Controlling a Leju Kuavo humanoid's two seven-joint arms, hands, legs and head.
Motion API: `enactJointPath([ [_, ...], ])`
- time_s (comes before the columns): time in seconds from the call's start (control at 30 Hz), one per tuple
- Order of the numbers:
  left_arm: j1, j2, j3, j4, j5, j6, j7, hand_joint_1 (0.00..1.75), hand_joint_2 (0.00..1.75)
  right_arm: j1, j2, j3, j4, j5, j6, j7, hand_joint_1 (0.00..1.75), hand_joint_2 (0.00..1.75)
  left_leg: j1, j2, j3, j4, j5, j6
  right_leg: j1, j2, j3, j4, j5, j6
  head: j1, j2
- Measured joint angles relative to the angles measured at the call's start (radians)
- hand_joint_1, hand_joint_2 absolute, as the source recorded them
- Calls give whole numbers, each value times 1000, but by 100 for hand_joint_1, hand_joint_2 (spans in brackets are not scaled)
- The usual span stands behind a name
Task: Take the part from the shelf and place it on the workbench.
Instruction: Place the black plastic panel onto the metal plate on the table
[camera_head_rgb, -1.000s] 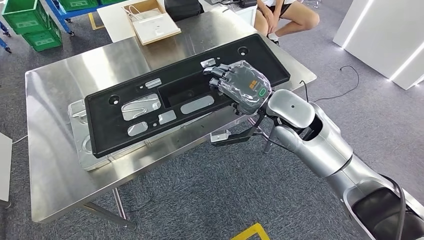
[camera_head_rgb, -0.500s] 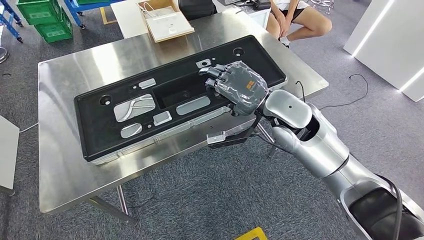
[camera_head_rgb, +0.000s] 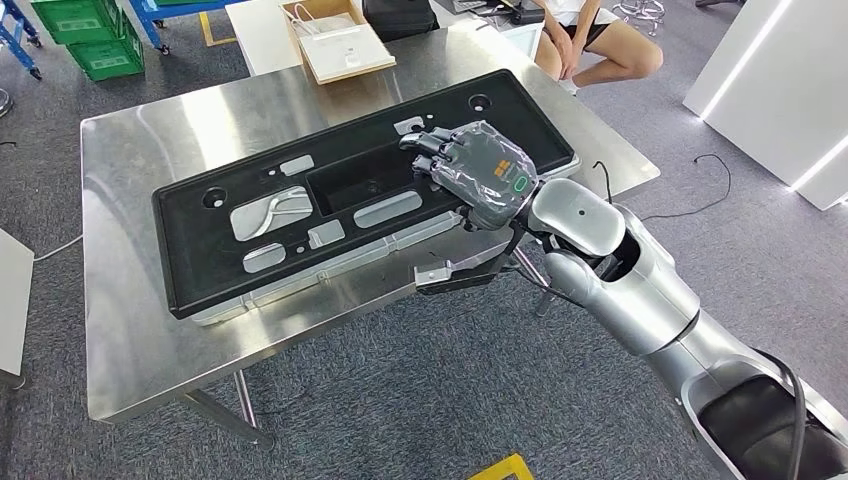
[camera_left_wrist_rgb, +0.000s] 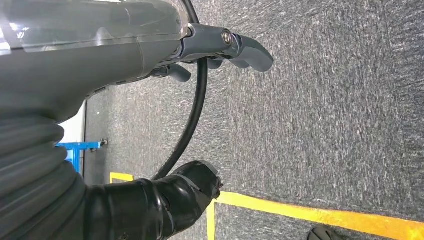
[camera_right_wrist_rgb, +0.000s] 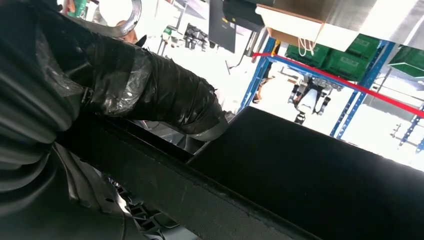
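- The part (camera_head_rgb: 340, 200), a long black panel with several cut-outs, is lying flat on the steel bench (camera_head_rgb: 130, 330) across the centre of the head view.
- Its long axis is running from the lower left of the frame to the upper right; the recessed face is pointing up.
- The part is sitting on top of a pale moulded piece (camera_head_rgb: 300, 285), whose edge is showing along the part's near side.
- The right hand (camera_head_rgb: 480, 170) is resting over the part's right portion, with the fingers (camera_head_rgb: 425, 150) curling over the rim of the central rectangular opening.
- The right wrist view is showing the taped thumb (camera_right_wrist_rgb: 155, 95) lying against the part's black edge (camera_right_wrist_rgb: 310, 170), so the fingers are grasping the part.
- Judgement: this hold at one opening is probably steadying the long part while it settles on the bench; release is the step not yet done.
- Judgement: a one-sided hold on so long a part may swing the far end if the hand is lifted unevenly.
- The left hand (camera_left_wrist_rgb: 220, 47) is hanging over grey carpet (camera_left_wrist_rgb: 325, 125), with its fingers released and holding nothing.
- A seated person (camera_head_rgb: 590, 40) is showing at the upper edge, beyond the bench.
- A flat cardboard box (camera_head_rgb: 335, 40) is resting at the far side of the bench.
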Motion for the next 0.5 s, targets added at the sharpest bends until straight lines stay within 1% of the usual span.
enactJointPath([
  [0.23,0,0,0,0,-2,-2,0,0,175,0,0,0,0,-4,1,-3,175,175,0,0,0,0,0,1,0,0,0,0,0,1,0,0],
  [0.3,0,0,0,0,-4,-4,0,0,175,-1,0,0,0,-5,2,-9,175,175,-3,0,-2,3,-2,7,-3,0,0,-3,2,5,0,0],
  [0.37,0,1,0,0,-5,-5,0,0,175,-4,0,0,0,-6,3,-13,175,175,-6,-2,-4,5,-4,17,-6,-2,2,-7,4,12,0,0],
  [0.43,0,2,0,0,-6,-6,0,0,175,-7,0,0,0,-6,3,-13,175,175,-1,-6,3,-10,1,26,-5,-6,8,-10,2,17,0,0],
  [0.47,0,2,0,0,-6,-6,0,0,175,-9,-1,0,1,-6,3,-13,175,175,2,-9,12,-22,6,31,-4,-4,8,-3,-5,19,0,0],
  [0.5,0,2,0,0,-6,-6,0,0,175,-10,-2,0,1,-6,4,-13,175,175,5,-12,20,-34,12,36,-4,1,0,18,-22,20,0,0],
])
